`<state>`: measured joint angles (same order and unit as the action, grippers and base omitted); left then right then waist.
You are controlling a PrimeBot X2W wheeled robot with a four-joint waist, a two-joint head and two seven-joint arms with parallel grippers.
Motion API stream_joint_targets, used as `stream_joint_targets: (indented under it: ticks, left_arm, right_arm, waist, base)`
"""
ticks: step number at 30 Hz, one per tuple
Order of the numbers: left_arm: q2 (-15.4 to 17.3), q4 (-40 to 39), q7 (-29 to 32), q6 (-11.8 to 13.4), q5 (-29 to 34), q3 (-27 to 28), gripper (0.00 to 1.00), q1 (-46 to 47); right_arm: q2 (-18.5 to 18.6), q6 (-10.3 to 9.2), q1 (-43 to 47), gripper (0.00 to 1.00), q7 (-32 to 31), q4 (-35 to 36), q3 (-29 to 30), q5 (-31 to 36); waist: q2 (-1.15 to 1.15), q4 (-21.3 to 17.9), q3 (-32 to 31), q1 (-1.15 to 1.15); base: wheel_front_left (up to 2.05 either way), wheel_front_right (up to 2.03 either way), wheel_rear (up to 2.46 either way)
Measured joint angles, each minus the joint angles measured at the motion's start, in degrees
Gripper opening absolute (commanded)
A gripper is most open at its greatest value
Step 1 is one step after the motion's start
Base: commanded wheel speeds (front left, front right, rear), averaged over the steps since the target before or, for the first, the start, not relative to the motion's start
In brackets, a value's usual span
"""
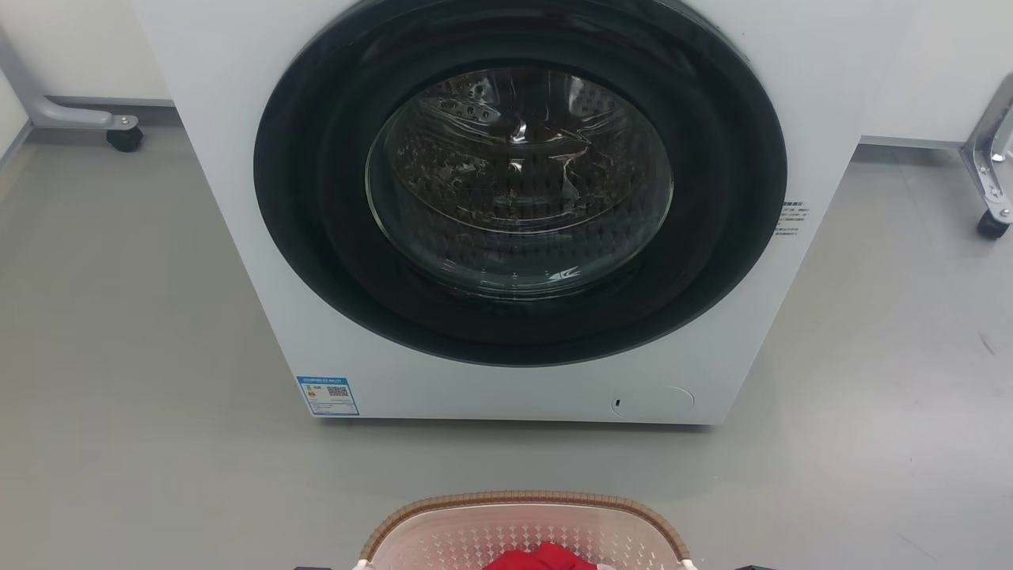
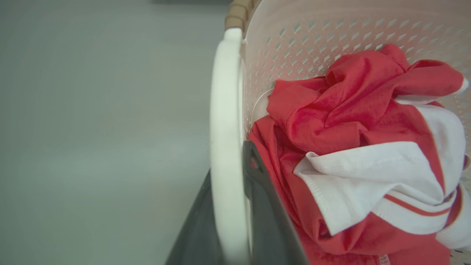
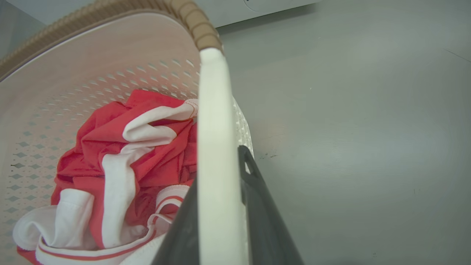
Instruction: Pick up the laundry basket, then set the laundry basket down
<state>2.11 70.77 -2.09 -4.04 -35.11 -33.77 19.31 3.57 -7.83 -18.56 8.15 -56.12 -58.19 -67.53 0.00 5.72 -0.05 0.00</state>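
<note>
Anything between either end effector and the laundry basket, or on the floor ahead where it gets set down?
Nothing visible. The left end effector straddles one white handle of the laundry basket, the right end effector the other handle. Bare floor lies between basket and washing machine.

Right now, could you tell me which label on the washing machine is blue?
The lower-left front label, bearing a code square; the right-side label is white with dark text.

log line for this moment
left gripper: shut on handle of laundry basket | right gripper: shut on other handle | red-white clothing inside | washing machine ahead
</note>
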Motion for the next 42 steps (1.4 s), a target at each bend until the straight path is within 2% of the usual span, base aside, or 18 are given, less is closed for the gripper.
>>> stream_joint_targets:
  ticks: [27, 33, 42]
  left_arm:
    - [0.10, -0.05, -0.62, 0.54, -0.73, -1.26, 0.00, -0.43]
    - [0.18, -0.87, -1.56, 0.93, -1.07, -1.18, 0.00, 1.08]
    - [0.57, -2.14, -3.10, 1.40, -1.05, -0.36, 0.00, 8.32]
  right_arm:
    - [0.03, 0.00, -1.29, 0.00, 1.54, -1.20, -4.41, -4.07]
    - [0.08, 0.00, -4.80, 0.00, 1.86, -1.77, -4.79, -4.05]
    - [0.33, 0.00, -13.48, 0.00, 3.31, -2.41, -4.38, -3.46]
  waist:
    - [0.00, -0.39, 1.39, 0.00]
    - [0.00, -0.62, 3.67, 0.00]
    - [0.00, -0.85, 9.51, 0.00]
  base:
    - [0.00, 0.00, 0.00]
    - [0.00, 0.00, 0.00]
    - [0.00, 0.00, 0.00]
